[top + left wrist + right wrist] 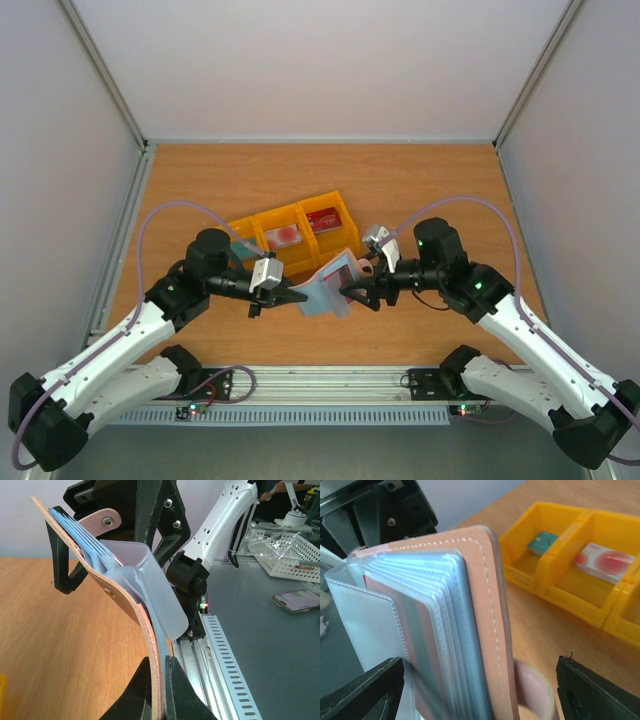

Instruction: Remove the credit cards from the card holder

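With three cards (283, 236) lying in the tray (347, 214), the left pincer (295, 297) clamps the holder (328, 284) aloft just before it, and the right pincer (352, 292), spread wide around its other end, probably next checks the sleeves for leftovers.

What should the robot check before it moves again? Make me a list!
1. The left claw is shut on the card holder: ok.
2. The right claw is open, with the holder's other end between its fingers: ok.
3. The teal card lies in the yellow tray: ok.
4. The white card with red blotch lies in the tray: ok.
5. The dark red card lies in the tray: ok.
6. No card is left in the holder's sleeves: not ok, a red one is still in there.
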Motion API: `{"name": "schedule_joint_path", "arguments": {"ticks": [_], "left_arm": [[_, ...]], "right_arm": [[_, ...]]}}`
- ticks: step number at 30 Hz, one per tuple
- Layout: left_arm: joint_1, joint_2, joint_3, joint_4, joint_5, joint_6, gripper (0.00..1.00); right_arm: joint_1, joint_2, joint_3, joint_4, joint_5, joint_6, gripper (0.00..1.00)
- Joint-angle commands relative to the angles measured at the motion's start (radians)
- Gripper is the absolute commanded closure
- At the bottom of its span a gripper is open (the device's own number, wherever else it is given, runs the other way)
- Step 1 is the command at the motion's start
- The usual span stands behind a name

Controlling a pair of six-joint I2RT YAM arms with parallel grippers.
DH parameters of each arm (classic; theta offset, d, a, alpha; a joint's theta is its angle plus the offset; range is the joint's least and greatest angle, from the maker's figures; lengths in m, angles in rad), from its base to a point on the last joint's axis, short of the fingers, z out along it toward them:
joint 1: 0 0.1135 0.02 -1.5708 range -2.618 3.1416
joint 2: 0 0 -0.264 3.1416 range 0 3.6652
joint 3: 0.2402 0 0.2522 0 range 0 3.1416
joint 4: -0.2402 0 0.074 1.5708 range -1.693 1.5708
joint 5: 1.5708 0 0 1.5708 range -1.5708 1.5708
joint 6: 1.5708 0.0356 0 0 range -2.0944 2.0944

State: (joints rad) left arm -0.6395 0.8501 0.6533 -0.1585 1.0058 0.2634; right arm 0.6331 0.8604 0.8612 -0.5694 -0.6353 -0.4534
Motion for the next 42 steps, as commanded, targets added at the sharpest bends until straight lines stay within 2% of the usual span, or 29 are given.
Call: {"name": "schedule_joint_path", "arguments": {"ticks": [1, 11, 19, 25, 30, 32, 33, 38, 42], "left_arm": [[0.003, -0.016, -0.007, 0.082, 0.025, -0.002, 1.00], [0.003, -0.011, -0.021, 0.140, 0.017, -0.037, 1.00], [0.004, 0.006, -0.054, 0.362, -0.056, -0.317, 1.00], [0.003, 0.004, -0.058, 0.341, -0.043, -0.275, 1.00], [0.003, 0.001, -0.069, 0.299, -0.063, -0.203, 1.00], [0.004, 0.003, -0.076, 0.309, -0.068, -0.195, 1.00], [0.003, 0.004, -0.078, 0.317, -0.066, -0.194, 1.00], [0.003, 0.005, -0.101, 0.439, -0.062, -0.245, 1.00], [0.002, 0.008, -0.130, 0.552, -0.101, -0.367, 1.00]], "right_arm": [[-0.004, 0.033, 0.006, 0.089, -0.108, 0.042, 0.16], [0.005, 0.075, -0.007, 0.179, -0.187, 0.086, 0.19], [0.059, 0.120, -0.021, 0.218, -0.121, 0.104, 0.20], [0.083, 0.116, -0.008, 0.215, -0.101, 0.097, 0.20], [0.083, 0.077, 0.034, 0.149, -0.118, 0.072, 0.15], [0.083, 0.065, 0.063, 0.099, -0.114, 0.054, 0.03], [0.082, 0.059, 0.075, 0.079, -0.111, 0.048, 0.02], [0.083, 0.079, 0.103, 0.112, -0.089, 0.065, 0.01], [0.101, 0.136, 0.116, 0.178, -0.088, 0.082, 0.02]]}}
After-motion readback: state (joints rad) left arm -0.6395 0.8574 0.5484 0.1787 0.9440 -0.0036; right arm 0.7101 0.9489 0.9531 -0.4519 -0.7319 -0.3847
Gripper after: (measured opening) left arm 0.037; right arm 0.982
